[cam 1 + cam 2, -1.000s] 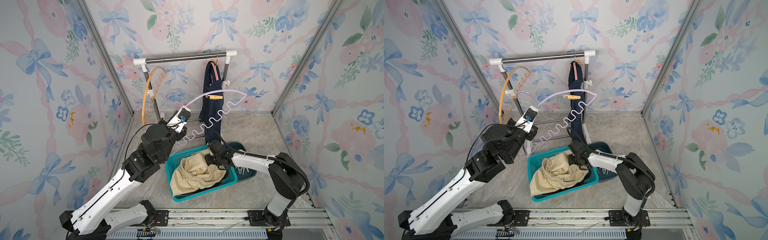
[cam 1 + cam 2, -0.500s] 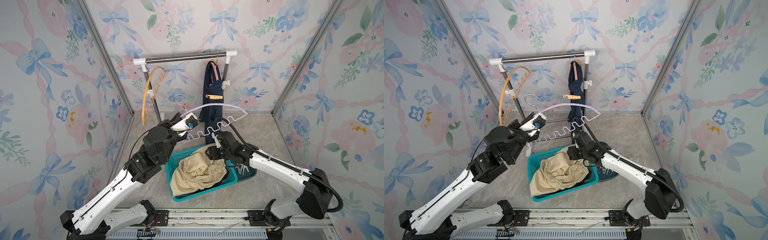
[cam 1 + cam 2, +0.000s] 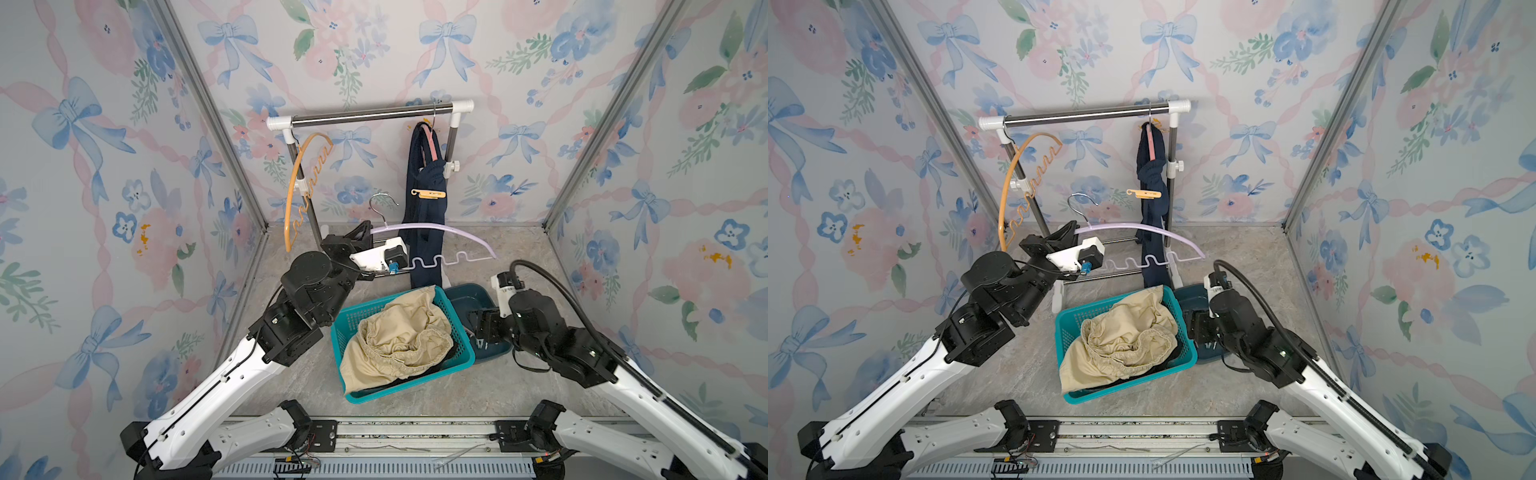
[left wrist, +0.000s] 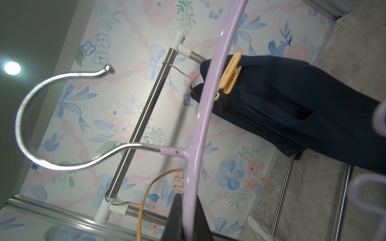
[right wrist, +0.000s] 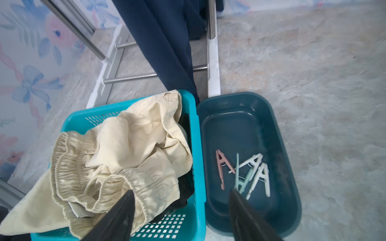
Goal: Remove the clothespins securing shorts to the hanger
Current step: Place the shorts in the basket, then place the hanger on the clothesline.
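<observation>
— What do we see, biggest first?
— We see the clothes rack [image 3: 370, 116] at the back of the bench [image 3: 478, 386]. The navy shorts [image 3: 424, 232] hang at its right end on a pink hanger [image 3: 432, 143] and reach down close to the basket.

— And in front?
— We find a teal basket [image 3: 407, 388] holding the cream shorts [image 3: 399, 332], which spill over its near left corner with dark cloth under them. A dark tub [image 5: 240, 116] sits against the basket's right side.

— The other hangers?
— We count an orange hanger [image 3: 291, 195], bare, hooked at the rack's left end. A lilac hanger [image 3: 436, 227], also bare, is held up in front of the navy shorts.

— How do our claws stand?
— Our left claw [image 4: 188, 208] is clenched on the lilac hanger's top bar. Our right claw [image 5: 181, 191] is released, with its fingers spread wide and nothing between them, and it hovers over the line where basket and tub meet.

— And the clothespins?
— We see one orange clothespin [image 3: 428, 193] clipped to the navy shorts below the pink hanger. A few loose clothespins [image 5: 244, 173], pink, white and mint, lie together in the tub.
</observation>
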